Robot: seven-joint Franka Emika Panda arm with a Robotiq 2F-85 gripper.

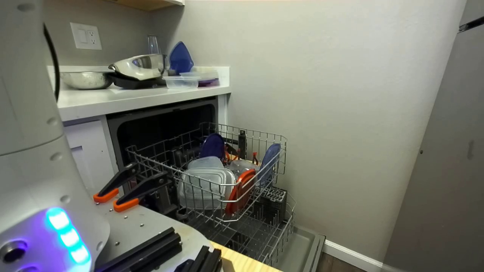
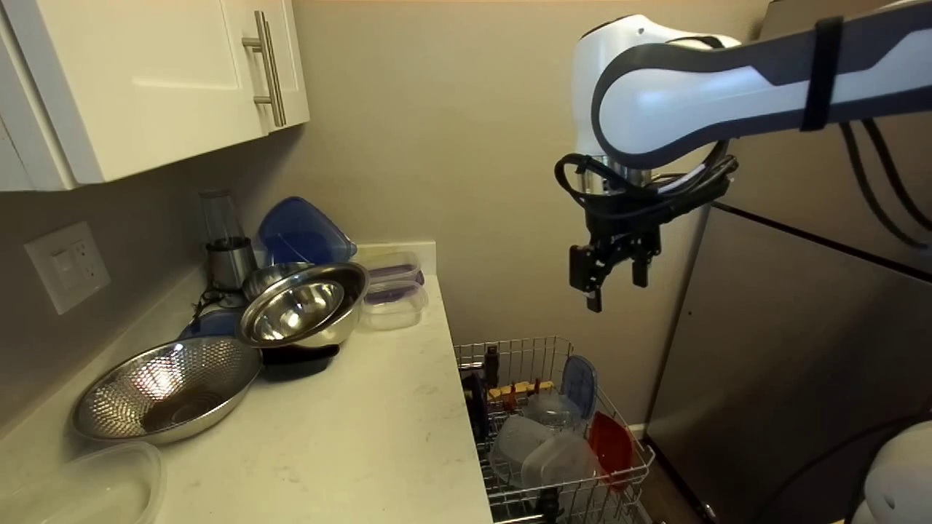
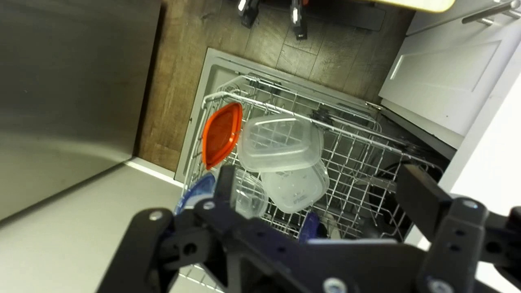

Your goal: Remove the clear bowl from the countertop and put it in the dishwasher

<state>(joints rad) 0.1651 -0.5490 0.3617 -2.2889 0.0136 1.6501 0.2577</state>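
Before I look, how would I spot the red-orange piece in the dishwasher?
Find the open dishwasher under the white countertop, then its upper rack. Near its edge, the red-orange piece stands tilted; its colour sets it apart from the clear containers and blue piece alongside.

White arm, black cables

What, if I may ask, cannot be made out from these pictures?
Wrist view: clear round bowl, partly hidden by the black two-fingered gripper.
An exterior view: clear plastic container, cut off by left and bottom edges.
An exterior view: pointed blue plastic piece, lower end behind shiny metal bowls.
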